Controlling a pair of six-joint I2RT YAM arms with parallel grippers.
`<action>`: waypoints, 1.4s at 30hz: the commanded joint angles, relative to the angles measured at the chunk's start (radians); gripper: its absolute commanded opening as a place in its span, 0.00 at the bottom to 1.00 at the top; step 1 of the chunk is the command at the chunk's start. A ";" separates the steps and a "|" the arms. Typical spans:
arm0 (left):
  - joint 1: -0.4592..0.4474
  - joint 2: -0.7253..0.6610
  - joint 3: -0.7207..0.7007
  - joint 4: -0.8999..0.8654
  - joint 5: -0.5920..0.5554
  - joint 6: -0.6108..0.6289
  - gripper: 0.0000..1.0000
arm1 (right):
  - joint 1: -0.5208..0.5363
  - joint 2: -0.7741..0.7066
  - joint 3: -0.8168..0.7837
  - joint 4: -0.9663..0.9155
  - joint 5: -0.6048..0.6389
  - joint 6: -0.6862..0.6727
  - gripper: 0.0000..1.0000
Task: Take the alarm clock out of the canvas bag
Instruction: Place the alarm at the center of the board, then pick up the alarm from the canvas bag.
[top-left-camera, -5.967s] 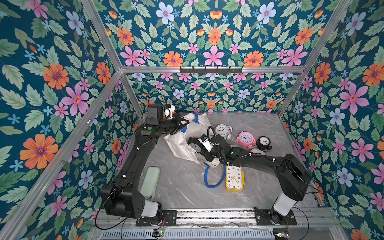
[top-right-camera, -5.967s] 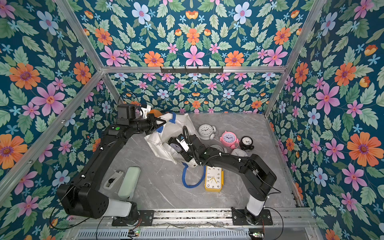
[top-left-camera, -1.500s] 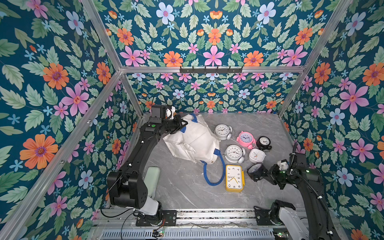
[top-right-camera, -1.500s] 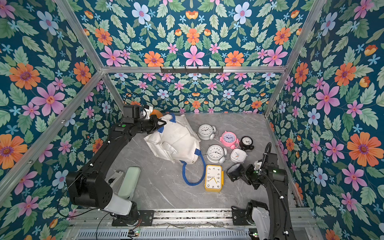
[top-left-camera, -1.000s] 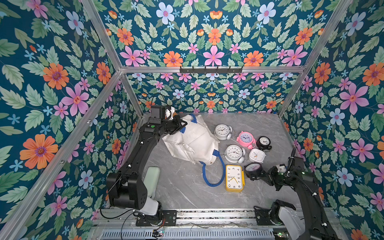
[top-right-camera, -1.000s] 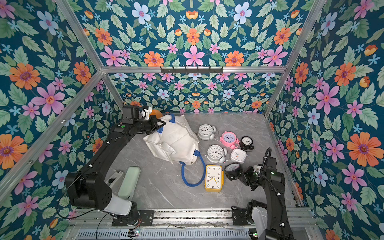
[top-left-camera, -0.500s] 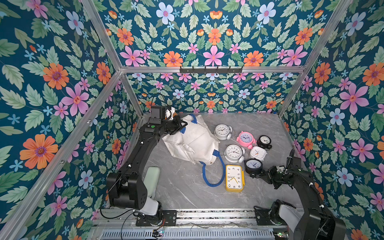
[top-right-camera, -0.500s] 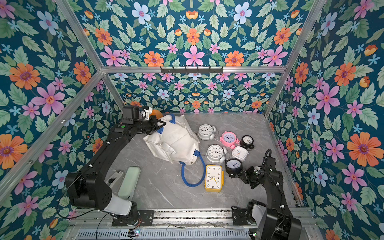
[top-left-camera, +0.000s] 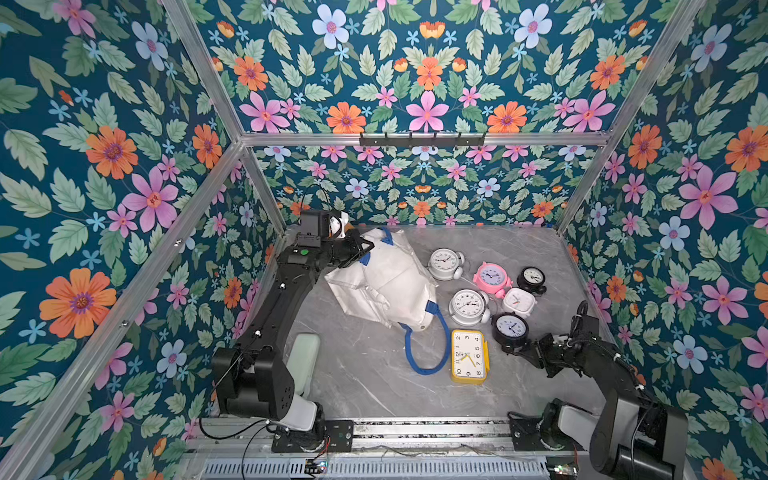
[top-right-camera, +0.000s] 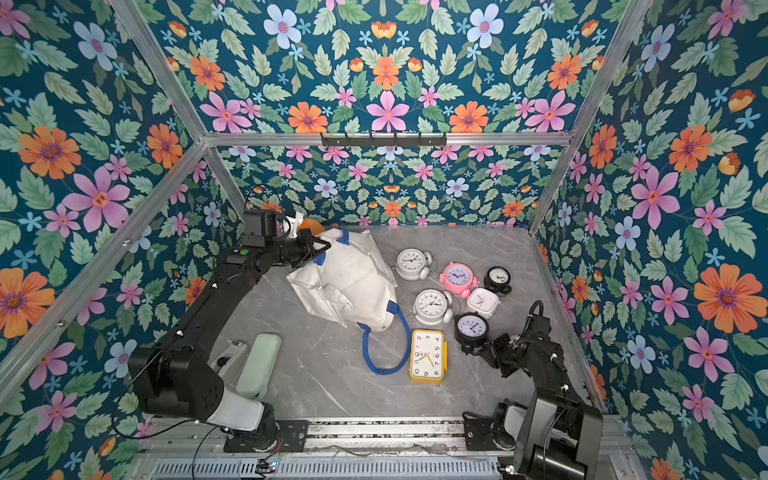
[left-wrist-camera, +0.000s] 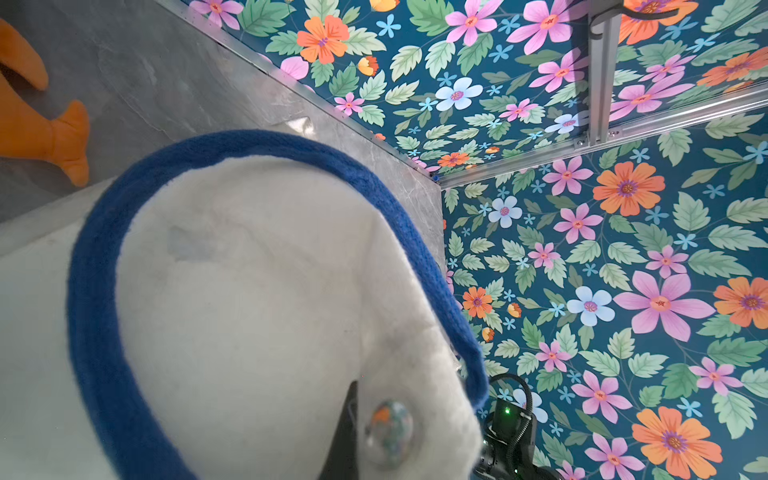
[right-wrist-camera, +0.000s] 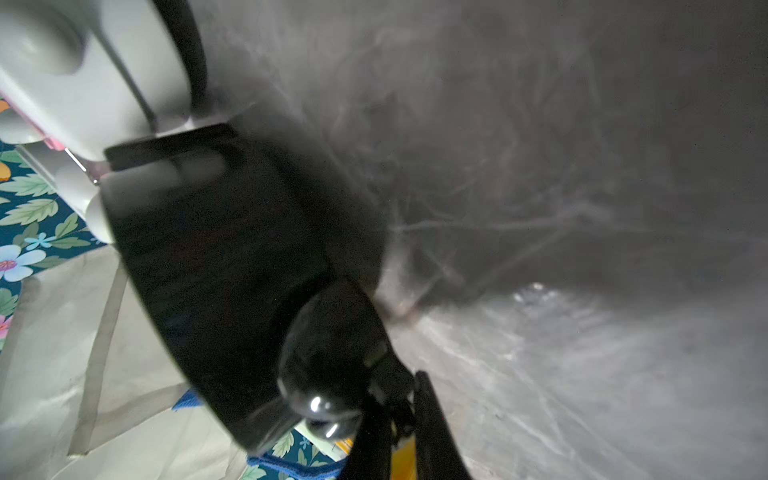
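The white canvas bag (top-left-camera: 386, 282) with blue handles lies bulging on the grey table in both top views; its inside is hidden. My left gripper (top-left-camera: 365, 249) is shut on the bag's far-left rim, and white fabric (left-wrist-camera: 249, 291) covers the fingers in the left wrist view. A black round alarm clock (top-left-camera: 510, 328) stands on the table outside the bag, beside a yellow clock. My right gripper (top-left-camera: 524, 348) is at its base. In the right wrist view the gripper (right-wrist-camera: 401, 419) shows only a narrow gap, with a dark piece of the clock (right-wrist-camera: 232, 257) in it.
Several other clocks lie right of the bag: two silver (top-left-camera: 444, 262) (top-left-camera: 468, 306), a pink (top-left-camera: 491, 277), a small black (top-left-camera: 532, 277), a white square (top-left-camera: 518, 302), a yellow rectangular (top-left-camera: 469, 356). An orange plush (top-right-camera: 309, 224) sits behind the left gripper. A blue handle loop (top-left-camera: 428, 353) trails on the table.
The right arm has carried the black clock from the middle rightward and set it beside the yellow clock. Over the last half second it has moved slightly. The left arm still holds the bag.
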 joint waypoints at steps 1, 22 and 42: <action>0.002 0.004 0.015 0.028 0.016 0.008 0.00 | 0.000 0.010 0.000 0.017 0.035 -0.002 0.20; 0.002 0.019 0.035 0.019 0.029 0.012 0.00 | -0.026 -0.075 0.116 -0.094 0.121 -0.095 0.47; -0.026 0.049 0.058 0.070 0.208 0.104 0.00 | 0.553 -0.275 0.412 0.257 0.111 -0.194 0.42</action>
